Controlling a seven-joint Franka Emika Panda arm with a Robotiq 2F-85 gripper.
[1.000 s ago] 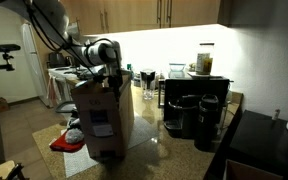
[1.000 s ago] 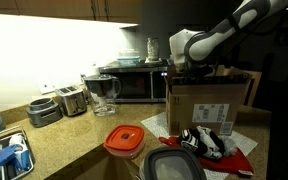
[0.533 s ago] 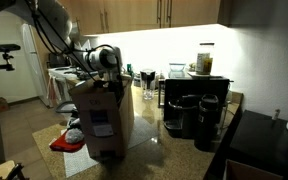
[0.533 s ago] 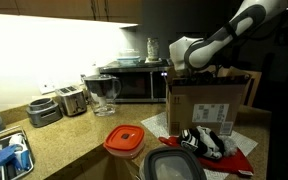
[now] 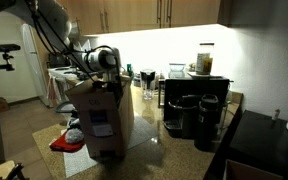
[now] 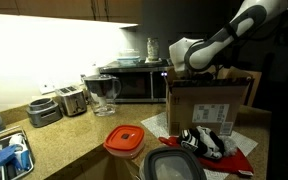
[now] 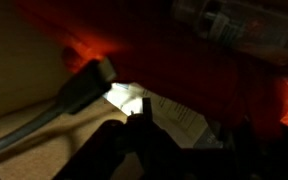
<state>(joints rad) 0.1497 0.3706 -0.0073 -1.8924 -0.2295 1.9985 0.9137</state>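
Observation:
A tall open cardboard box [image 5: 102,120] stands on the counter and shows in both exterior views [image 6: 209,105]. My gripper [image 5: 112,84] reaches down into its open top [image 6: 196,70], so the box walls hide the fingers. The wrist view is dark. There the fingers [image 7: 189,138] are black silhouettes over a white printed paper [image 7: 169,112]. A grey plug on a cable [image 7: 89,85] lies to their left and something red [image 7: 234,80] lies behind. The fingers are partly open and closing.
A red cloth [image 6: 239,150] with a black-and-white item [image 6: 204,140] lies beside the box. A red-lidded container [image 6: 124,140] and a grey lid [image 6: 179,165] sit in front. A pitcher [image 6: 104,93], toaster [image 6: 72,100], microwave [image 6: 134,82] and coffee makers [image 5: 194,115] line the counter.
The wrist has sunk a little lower toward the box opening over the last second. In the last half second the fingers have begun to close.

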